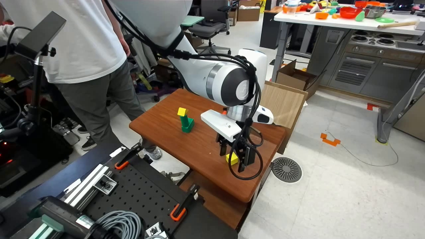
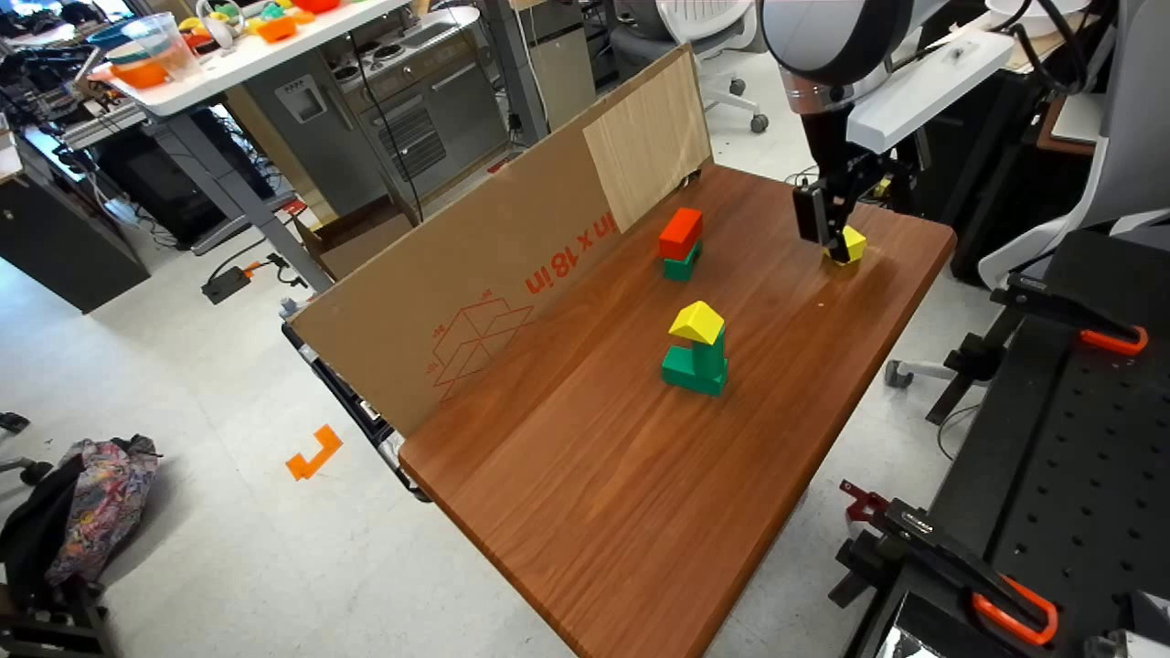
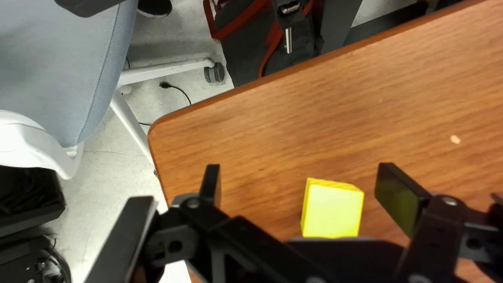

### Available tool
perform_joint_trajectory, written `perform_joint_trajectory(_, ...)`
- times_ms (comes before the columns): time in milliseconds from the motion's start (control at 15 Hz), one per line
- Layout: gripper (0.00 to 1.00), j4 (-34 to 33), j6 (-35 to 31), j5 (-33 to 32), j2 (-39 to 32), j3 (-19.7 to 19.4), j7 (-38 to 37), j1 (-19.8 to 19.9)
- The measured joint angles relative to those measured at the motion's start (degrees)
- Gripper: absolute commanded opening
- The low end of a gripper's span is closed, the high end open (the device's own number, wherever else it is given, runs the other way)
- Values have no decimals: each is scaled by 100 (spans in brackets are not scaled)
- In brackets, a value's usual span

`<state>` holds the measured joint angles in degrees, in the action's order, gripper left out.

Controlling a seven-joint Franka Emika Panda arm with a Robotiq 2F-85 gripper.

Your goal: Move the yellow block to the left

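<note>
— At the table [image 2: 585,512], which step?
— Pre-grasp, I'd judge; the gripper [image 3: 301,190] has its jaws apart, empty; the yellow block [image 3: 333,210] lies on the wood between them, off-centre
— Next?
— Likely centre, close, shift left

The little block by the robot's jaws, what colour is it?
The block is bright yellow; it shows best in the wrist view.

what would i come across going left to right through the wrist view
Chair's grey-blue fabric, table's rounded corner, one pincer fingertip, yellow block, opposite pincer fingertip.
</note>
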<state>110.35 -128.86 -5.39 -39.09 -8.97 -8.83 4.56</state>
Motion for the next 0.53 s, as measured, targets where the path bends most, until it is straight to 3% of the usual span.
perform_joint_trajectory(533,100,-216,-38,6,-137,101,-33,-100)
